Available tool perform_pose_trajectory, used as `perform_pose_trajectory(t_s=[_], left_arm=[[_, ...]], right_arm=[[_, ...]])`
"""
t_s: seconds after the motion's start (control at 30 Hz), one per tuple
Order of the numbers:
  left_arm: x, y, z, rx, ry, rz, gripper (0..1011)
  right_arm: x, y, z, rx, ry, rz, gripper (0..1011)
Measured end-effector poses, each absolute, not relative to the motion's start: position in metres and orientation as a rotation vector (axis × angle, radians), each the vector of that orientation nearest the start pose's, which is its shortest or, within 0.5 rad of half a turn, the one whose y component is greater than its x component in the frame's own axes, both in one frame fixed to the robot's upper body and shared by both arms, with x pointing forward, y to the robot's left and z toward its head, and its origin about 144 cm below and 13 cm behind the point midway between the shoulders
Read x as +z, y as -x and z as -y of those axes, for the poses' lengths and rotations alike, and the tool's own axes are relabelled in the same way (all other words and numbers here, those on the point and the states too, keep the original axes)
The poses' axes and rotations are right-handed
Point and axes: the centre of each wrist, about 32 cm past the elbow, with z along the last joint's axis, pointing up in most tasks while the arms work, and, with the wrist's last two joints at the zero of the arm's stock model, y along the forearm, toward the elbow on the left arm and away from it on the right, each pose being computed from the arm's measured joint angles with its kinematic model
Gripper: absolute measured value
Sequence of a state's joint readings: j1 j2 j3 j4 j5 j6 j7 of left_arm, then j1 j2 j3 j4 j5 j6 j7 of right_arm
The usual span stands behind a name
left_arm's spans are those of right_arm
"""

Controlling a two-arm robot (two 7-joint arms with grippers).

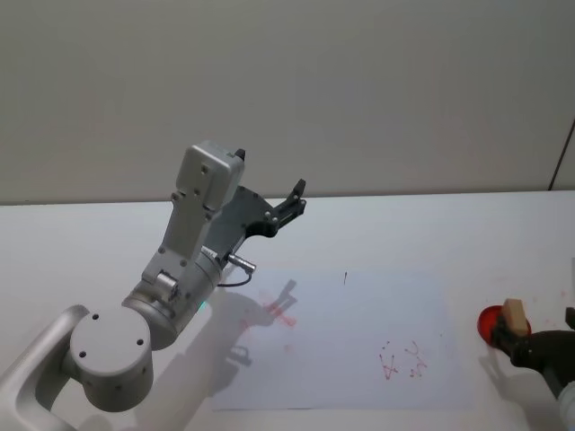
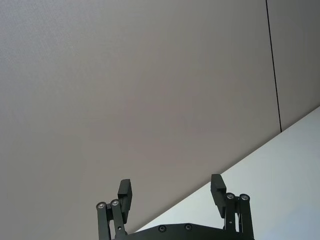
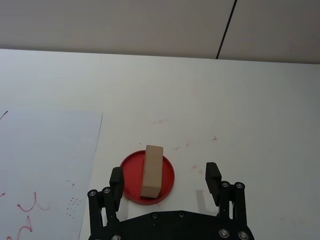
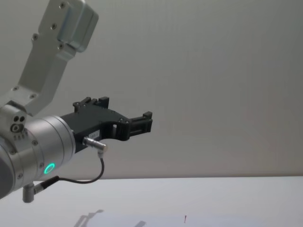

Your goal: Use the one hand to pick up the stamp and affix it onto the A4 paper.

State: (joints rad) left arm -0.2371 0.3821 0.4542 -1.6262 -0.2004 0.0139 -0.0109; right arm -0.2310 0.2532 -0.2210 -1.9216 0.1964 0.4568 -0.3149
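The stamp [image 3: 151,171], a light-brown wooden block, stands on a round red pad [image 3: 167,187] on the table to the right of the A4 paper [image 1: 341,341]. My right gripper [image 3: 165,179] is open just in front of the stamp, one finger on each side of the pad and neither touching the block. From the head view the stamp [image 1: 515,314] and right gripper [image 1: 508,339] sit at the lower right edge. The paper [image 3: 45,150] carries red scribbles. My left gripper [image 1: 292,202] is raised off the table at the left, open and holding nothing [image 2: 171,192].
The left arm [image 1: 180,287] rises over the paper's left edge, its gripper [image 4: 142,124] aimed at the grey wall. The white table [image 1: 431,233] runs back to that wall. Faint red smudges mark the table near the pad [image 3: 190,145].
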Motion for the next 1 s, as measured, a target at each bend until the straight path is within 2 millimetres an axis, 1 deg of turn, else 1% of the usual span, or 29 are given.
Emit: perform_pose_trajectory(t_s=[0.2,0.67,0.73,0.83,0.87,0.93,0.97,1.0], left_arm=[[1.204,-0.492,-0.198,1.124,-0.061,0.268,1001],[1.204,-0.492,-0.198,1.124,-0.061,0.268,1001],[1.204,-0.492,-0.198,1.124,-0.061,0.268,1001],[1.204,-0.492,-0.198,1.124,-0.061,0.268,1001],[1.204,-0.492,-0.198,1.124,-0.061,0.268,1001],[1.204,-0.492,-0.198,1.124,-0.061,0.268,1001],[1.204,-0.492,-0.198,1.124,-0.061,0.268,1001],[1.204,-0.492,-0.198,1.124,-0.061,0.268,1001]], right_arm=[[1.169,-0.388,0.208,-1.550,0.409,-0.232,1001],[1.164,-0.397,0.207,-1.536,0.438,-0.261,1001],[1.163,-0.398,0.207,-1.535,0.440,-0.262,930],[1.163,-0.398,0.207,-1.534,0.442,-0.265,883],[1.163,-0.399,0.207,-1.533,0.443,-0.266,833],[1.162,-0.399,0.207,-1.533,0.444,-0.268,806],[1.162,-0.399,0.207,-1.533,0.445,-0.268,763],[1.162,-0.400,0.207,-1.532,0.446,-0.269,745]])
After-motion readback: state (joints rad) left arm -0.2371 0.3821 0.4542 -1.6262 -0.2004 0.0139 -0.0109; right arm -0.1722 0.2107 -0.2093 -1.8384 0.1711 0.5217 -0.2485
